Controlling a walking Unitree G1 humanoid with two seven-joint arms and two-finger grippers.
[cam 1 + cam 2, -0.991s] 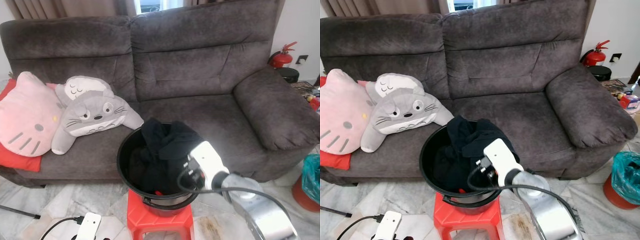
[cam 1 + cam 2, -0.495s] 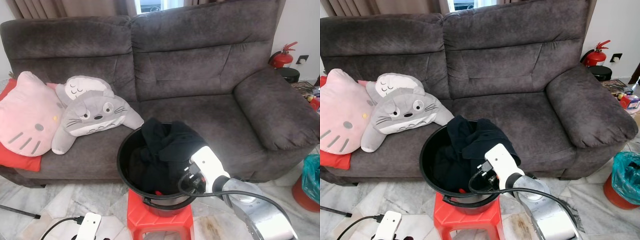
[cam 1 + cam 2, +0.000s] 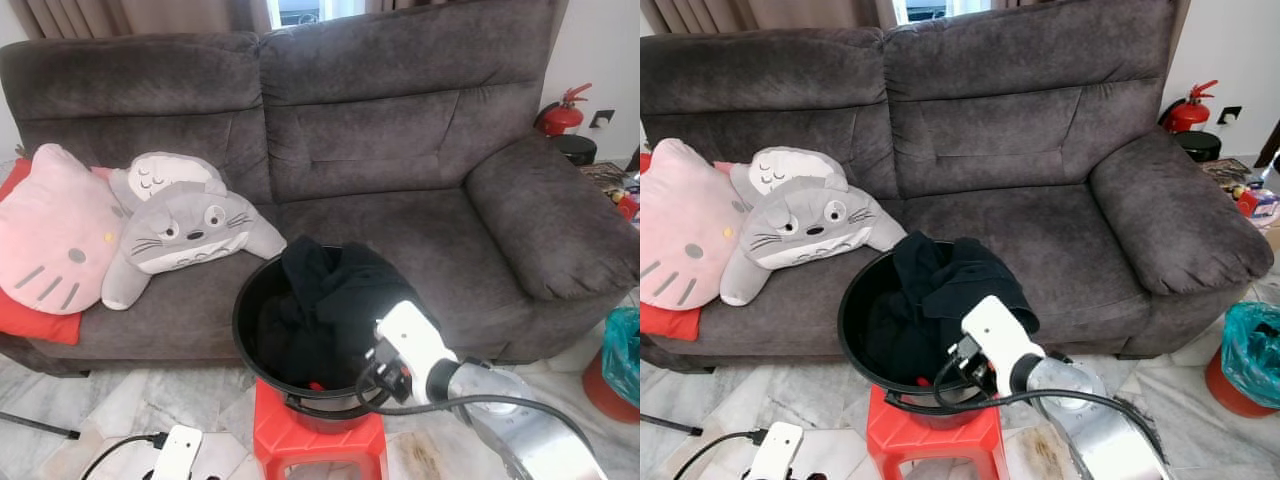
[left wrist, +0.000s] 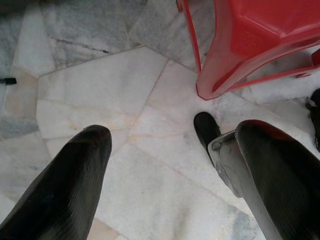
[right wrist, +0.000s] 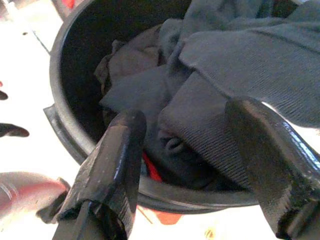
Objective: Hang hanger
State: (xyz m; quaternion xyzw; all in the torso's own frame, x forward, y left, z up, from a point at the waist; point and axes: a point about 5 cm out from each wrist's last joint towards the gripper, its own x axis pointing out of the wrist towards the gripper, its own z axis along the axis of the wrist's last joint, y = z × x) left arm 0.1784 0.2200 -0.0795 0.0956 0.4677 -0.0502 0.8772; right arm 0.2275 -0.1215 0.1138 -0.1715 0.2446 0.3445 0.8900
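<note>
Two black fingers point(image 5: 115, 165) of right gripper point(image 5: 185, 165) spread apart, poised over near rim of black bucket point(image 3: 250, 335) stuffed with dark clothes point(image 3: 325, 295), atop red stool point(image 3: 320, 440); left gripper point(image 4: 175, 175) likewise apart, low over marble floor point(image 4: 100, 100).

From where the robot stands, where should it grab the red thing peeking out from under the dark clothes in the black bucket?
Only a short red sliver shows, low against the near wall of the black bucket, under the dark clothes. What it is cannot be told. Probably best to come from above over the near rim with the open right tool, lifting the cloth aside first, then pinch the exposed red end.
</note>
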